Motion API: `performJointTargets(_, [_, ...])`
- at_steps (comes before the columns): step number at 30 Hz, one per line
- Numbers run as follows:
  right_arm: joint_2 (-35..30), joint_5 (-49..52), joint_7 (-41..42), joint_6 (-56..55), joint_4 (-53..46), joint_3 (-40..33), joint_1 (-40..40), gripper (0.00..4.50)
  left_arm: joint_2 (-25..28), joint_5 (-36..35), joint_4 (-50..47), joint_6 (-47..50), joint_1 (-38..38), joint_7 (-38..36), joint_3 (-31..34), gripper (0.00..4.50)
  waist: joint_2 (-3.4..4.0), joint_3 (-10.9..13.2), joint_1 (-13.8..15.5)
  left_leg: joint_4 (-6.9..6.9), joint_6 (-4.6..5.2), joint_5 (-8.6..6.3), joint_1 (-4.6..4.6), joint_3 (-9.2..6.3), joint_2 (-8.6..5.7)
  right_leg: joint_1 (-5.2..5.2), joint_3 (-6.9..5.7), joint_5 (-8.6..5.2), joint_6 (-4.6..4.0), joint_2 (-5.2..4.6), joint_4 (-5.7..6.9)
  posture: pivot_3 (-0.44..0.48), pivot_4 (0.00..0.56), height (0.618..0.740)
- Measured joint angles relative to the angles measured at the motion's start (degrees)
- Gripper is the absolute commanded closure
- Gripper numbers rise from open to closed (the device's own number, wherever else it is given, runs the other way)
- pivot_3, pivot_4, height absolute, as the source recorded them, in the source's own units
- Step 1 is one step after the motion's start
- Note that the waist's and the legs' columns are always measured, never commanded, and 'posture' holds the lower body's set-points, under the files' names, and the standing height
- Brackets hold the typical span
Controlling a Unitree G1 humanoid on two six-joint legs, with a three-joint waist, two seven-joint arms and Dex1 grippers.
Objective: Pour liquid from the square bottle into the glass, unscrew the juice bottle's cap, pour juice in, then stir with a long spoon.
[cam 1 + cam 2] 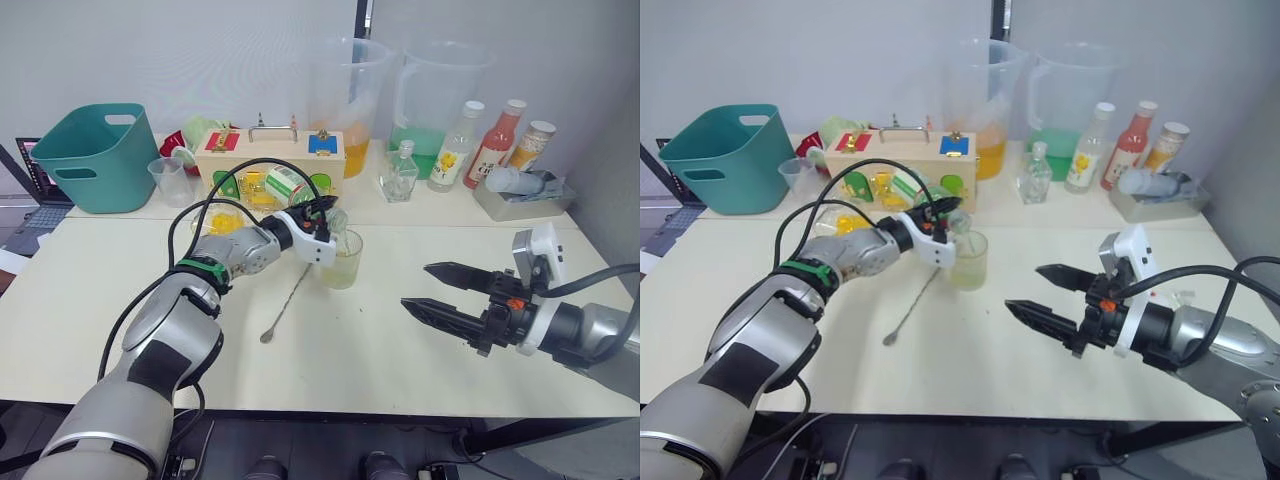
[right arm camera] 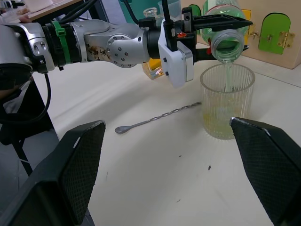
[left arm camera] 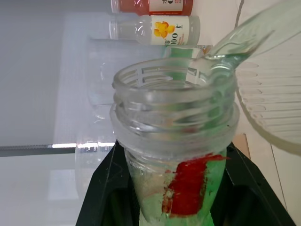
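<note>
My left gripper [image 1: 322,208] is shut on the juice bottle [image 1: 290,187], holding it tipped with its open neck [image 3: 174,122] over the glass [image 1: 343,260]. A thin greenish stream [image 2: 227,75] runs from the neck into the glass, which holds a little pale liquid. The cap is out of view. The long spoon [image 1: 288,300] lies flat on the table just left of the glass, bowl end toward me. The square bottle [image 1: 401,172] stands at the back of the table. My right gripper [image 1: 416,285] hovers open and empty to the right of the glass.
A teal basket [image 1: 95,155], a clear measuring cup [image 1: 172,180] and a wooden box [image 1: 270,160] stand at the back left. Two large pitchers [image 1: 345,100], a yellow-flower bottle [image 1: 455,145], a red bottle [image 1: 495,145] and a grey tray [image 1: 520,205] line the back right.
</note>
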Motion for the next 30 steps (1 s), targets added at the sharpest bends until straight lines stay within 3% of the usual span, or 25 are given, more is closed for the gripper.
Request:
performJointTargets(5, [0.0, -0.05, 0.05, 0.0, 0.0, 0.05, 0.0, 0.01, 0.0, -1.38, 0.0, -0.13, 0.02, -1.91, 0.73, 3.26, 0.0, 0.0, 0.02, 0.01, 0.0, 0.0, -0.01, 0.0, 0.0, 0.0, 0.0, 0.0, 0.0, 0.0, 0.0, 0.0, 0.15, 0.74])
performJointTargets(11, [0.0, -0.72, 0.38, 0.0, 0.13, 0.51, -0.47, 0.01, -0.75, -10.67, 0.02, -0.7, 0.37, -11.1, 7.83, 3.26, 0.0, 0.0, -0.02, 0.02, 0.0, 0.0, 0.0, 0.0, 0.0, 0.0, 0.0, 0.0, 0.0, 0.0, 0.01, 0.0, 0.15, 0.74])
performJointTargets(15, [0.0, -1.21, 0.96, 0.0, 0.5, 1.0, -1.29, 0.01, -1.47, -17.33, -0.22, -2.71, 1.29, -18.71, 12.72, 3.26, 0.01, 0.0, -0.04, 0.03, 0.0, 0.0, 0.02, 0.0, 0.0, 0.0, 0.0, 0.0, 0.0, 0.0, 0.02, 0.0, 0.15, 0.74])
performJointTargets(19, [0.0, -1.63, 1.5, 0.0, 1.3, 1.92, -2.01, 0.01, -4.19, -30.05, -1.73, -1.12, 2.8, -32.72, 21.26, 3.26, 0.01, -0.01, -0.06, 0.08, 0.0, 0.0, -0.01, 0.0, 0.0, 0.0, -0.01, 0.0, 0.0, -0.01, 0.06, 0.0, 0.15, 0.74])
performJointTargets(26, [0.01, -2.39, 4.04, 0.03, 4.31, 5.05, -6.76, 0.01, -4.76, -44.92, -11.1, 10.22, 4.43, -46.65, 31.41, 3.26, 0.02, -0.01, -0.57, 0.14, 0.01, 0.0, 0.06, -0.02, 0.01, 0.0, 0.0, 0.0, 0.0, 0.01, 0.05, 0.0, 0.15, 0.74])
performJointTargets(30, [0.04, -4.3, 7.35, 0.04, 7.46, 8.23, -10.71, 0.01, -2.9, -52.39, -25.34, 23.29, 9.62, -52.28, 35.16, 3.26, 0.04, -0.02, -1.13, 0.2, 0.02, -0.01, 0.06, -0.04, 0.02, -0.01, 0.01, 0.0, -0.01, 0.01, 0.11, 0.0, 0.15, 0.74])
